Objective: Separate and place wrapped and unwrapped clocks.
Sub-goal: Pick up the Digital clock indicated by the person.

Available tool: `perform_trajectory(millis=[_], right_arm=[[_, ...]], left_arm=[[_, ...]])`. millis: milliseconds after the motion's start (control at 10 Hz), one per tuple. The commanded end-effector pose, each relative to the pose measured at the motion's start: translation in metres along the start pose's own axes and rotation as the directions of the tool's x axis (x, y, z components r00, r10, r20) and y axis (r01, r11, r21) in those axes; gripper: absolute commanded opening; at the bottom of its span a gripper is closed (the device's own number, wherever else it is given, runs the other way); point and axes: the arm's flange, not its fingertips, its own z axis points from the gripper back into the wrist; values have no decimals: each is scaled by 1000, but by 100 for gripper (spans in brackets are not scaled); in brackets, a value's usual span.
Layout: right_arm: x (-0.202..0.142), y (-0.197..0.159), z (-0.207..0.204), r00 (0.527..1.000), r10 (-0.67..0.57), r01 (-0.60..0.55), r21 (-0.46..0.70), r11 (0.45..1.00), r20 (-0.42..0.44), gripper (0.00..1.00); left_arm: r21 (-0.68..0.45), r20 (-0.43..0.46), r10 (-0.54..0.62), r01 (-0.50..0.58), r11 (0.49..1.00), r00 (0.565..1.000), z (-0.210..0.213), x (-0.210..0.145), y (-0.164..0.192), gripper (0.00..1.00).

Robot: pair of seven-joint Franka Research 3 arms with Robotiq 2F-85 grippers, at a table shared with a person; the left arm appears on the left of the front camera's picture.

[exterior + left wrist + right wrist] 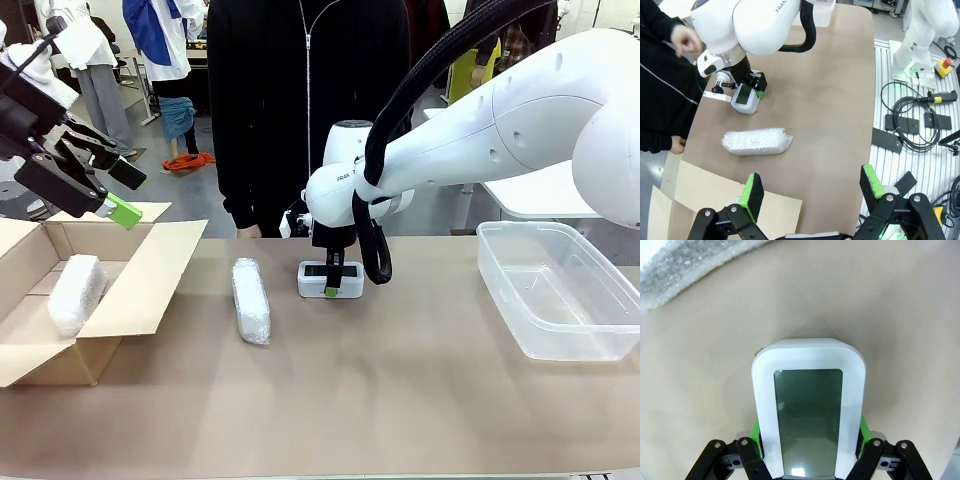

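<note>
I see the right gripper [809, 433] clamped on the bare clock [808, 390], green pads against both long sides, with the clock flat on the table [400, 400]. A wrapped bundle [251, 300] lies near the clock's left with nothing between them. A second bundle [77, 293] sits in the cardboard box [150, 270] farther left of the clock. The left gripper [125, 192] is spread open above the box. A plastic tub [560, 290] stands well right of the clock. The arm's print reads "FRAN".

Bright, even indoor light, soft shadows; wrist views wide-angle bowed.
</note>
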Motion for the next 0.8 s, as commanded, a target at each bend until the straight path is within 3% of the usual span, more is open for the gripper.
perform_trajectory(millis=[0, 300, 700], right_arm=[[-4, 18, 34, 1000, 2, -2, -6, 1000, 27, 33], [-8, 71, 118, 999, 8, -3, -91, 996, 50, 33], [-15, 133, 187, 994, -21, 40, -172, 984, 109, 33]], left_arm=[[-9, 9, -1, 1, 1000, 1000, 0, 0, 1, 100], [-9, 9, -1, 1, 1000, 1000, 0, 0, 1, 100], [-9, 9, -1, 1, 1000, 1000, 0, 0, 1, 100]])
